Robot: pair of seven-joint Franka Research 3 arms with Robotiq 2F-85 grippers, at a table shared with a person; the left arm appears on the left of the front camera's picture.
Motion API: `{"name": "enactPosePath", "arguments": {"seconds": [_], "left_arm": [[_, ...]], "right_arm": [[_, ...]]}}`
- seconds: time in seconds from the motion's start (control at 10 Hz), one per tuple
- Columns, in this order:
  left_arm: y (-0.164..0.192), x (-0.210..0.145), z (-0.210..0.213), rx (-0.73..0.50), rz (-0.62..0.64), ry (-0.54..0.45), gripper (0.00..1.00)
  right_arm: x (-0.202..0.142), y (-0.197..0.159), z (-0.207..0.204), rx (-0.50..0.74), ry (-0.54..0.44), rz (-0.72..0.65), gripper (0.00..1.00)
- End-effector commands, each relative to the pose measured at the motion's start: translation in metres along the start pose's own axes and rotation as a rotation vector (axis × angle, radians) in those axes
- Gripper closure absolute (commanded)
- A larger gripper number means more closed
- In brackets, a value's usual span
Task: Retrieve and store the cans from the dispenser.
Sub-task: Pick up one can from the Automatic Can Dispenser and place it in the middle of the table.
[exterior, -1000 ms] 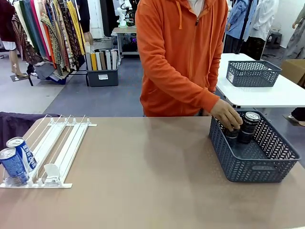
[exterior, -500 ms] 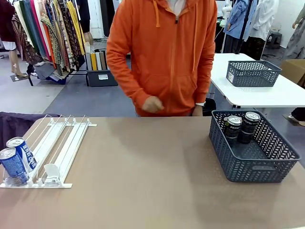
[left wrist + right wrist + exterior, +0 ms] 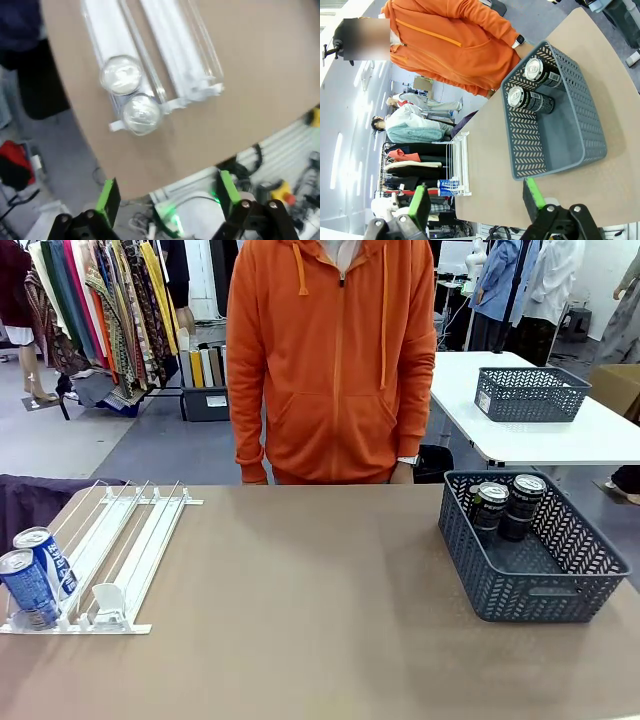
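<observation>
Left gripper (image 3: 167, 195) spread wide, empty, cans (image 3: 141, 114) in dispenser (image 3: 180, 55) at 11 o'clock, right gripper (image 3: 476, 199) likewise, dark cans (image 3: 527, 99) in basket (image 3: 560, 150) at 1 o'clock.

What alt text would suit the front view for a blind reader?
Two blue-and-white cans stand at the front of a white dispenser, left; two dark cans stand in a grey basket, right. A person in orange stands across the table.

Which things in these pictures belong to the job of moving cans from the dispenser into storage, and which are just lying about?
Belong to the job:
dispenser
blue-and-white cans, at its front left
dark cans, inside the basket
grey basket on the table

Just lying about:
second basket on the white table behind
clothes rack
bin of folders
</observation>
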State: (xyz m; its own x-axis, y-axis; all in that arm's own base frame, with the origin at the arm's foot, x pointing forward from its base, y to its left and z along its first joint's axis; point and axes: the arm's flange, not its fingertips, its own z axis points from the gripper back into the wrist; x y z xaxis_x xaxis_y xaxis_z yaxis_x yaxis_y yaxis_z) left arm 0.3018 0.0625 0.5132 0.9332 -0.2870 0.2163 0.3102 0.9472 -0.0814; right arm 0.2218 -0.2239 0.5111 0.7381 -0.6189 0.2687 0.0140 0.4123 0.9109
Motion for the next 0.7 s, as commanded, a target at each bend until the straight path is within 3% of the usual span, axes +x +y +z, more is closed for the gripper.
{"name": "enactPosePath", "arguments": {"seconds": [0.0,0.1,0.4,0.6], "left_arm": [[-0.002,0.011,-0.018,0.088,0.113,0.028,0.0],[0.0,0.0,0.0,0.0,0.0,0.0,0.0],[-0.004,0.007,-0.008,0.033,0.016,0.004,0.0],[0.001,0.015,-0.044,0.062,0.041,0.063,0.0]], "right_arm": [[0.002,0.001,-0.001,0.036,-0.015,0.023,0.0],[0.002,0.001,-0.001,0.036,-0.015,0.023,0.0],[0.002,0.001,-0.001,0.036,-0.015,0.023,0.0],[0.002,0.001,-0.001,0.036,-0.015,0.023,0.0]]}}
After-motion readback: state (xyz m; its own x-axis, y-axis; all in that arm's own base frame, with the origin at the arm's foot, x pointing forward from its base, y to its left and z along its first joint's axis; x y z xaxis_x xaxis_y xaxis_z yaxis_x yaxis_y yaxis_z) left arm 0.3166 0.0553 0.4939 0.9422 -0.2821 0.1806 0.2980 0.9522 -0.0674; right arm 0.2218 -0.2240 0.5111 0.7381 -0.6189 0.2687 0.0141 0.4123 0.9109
